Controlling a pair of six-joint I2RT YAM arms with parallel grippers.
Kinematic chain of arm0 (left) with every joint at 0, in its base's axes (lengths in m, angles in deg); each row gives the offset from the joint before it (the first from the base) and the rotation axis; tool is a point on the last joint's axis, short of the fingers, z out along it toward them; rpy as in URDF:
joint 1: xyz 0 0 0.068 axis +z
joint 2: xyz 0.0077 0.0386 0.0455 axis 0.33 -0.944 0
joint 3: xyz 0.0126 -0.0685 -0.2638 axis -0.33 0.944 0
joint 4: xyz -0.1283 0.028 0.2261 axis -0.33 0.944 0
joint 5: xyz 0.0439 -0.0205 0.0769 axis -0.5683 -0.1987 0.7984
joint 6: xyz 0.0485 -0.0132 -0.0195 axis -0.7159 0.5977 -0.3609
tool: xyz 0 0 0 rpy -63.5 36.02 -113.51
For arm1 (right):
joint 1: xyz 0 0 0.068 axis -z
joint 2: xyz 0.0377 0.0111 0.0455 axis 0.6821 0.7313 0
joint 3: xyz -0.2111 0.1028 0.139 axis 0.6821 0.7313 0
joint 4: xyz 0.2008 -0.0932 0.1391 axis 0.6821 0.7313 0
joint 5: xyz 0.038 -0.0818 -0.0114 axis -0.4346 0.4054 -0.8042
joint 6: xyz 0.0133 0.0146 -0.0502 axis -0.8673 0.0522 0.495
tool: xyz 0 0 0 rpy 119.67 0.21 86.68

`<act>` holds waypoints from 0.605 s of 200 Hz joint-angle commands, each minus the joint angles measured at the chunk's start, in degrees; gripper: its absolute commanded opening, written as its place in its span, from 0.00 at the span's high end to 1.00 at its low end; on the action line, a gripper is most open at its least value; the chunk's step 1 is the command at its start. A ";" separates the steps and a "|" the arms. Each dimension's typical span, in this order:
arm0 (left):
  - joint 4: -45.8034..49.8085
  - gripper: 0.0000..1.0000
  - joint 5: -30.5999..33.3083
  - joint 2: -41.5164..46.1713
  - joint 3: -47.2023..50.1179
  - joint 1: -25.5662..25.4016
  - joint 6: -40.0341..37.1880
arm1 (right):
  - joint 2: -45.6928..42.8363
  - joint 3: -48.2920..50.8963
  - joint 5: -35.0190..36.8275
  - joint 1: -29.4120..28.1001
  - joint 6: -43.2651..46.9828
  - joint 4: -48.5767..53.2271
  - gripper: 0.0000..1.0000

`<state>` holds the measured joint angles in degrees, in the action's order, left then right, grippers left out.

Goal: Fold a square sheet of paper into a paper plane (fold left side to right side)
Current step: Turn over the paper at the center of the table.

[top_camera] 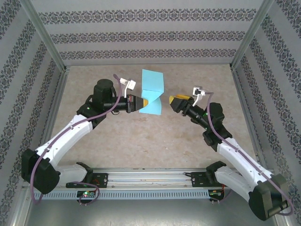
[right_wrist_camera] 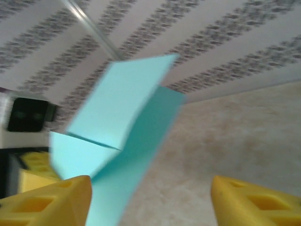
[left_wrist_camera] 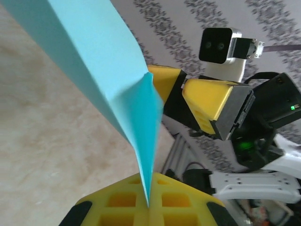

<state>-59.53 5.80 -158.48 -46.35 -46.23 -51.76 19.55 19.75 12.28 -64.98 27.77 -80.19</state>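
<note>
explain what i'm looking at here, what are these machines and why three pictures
These are two robot arms bolted at the near edge of a table, each ending in a two-finger gripper. The wide picture comes from a fixed camera above and behind them. The other two come from cameras on each wrist, so you see that arm's own fingers. The one thing being handled is a turquoise sheet of paper, already partly folded. The left gripper is shut on it; the right gripper is open, just beside the paper, not holding it.

Top camera looks down from behind; both wrist cameras closely face the paper.
</note>
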 commanded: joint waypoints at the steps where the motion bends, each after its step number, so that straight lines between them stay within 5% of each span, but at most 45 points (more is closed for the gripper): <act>1: 19.27 1.00 7.00 1.61 -4.37 -0.39 -12.22 | -2.84 0.52 7.61 1.28 5.09 15.22 0.26; 60: 44.38 1.00 31.28 0.73 -13.60 -4.42 -20.73 | -1.49 -2.63 22.41 3.32 10.31 39.83 0.02; 121: 58.86 1.00 62.80 -5.89 -19.19 -17.94 -13.20 | 4.38 -4.69 30.41 3.87 9.26 48.36 0.02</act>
<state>-12.04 49.51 -161.21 -62.83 -59.83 -69.12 23.18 16.69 37.29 -61.84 37.30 -36.57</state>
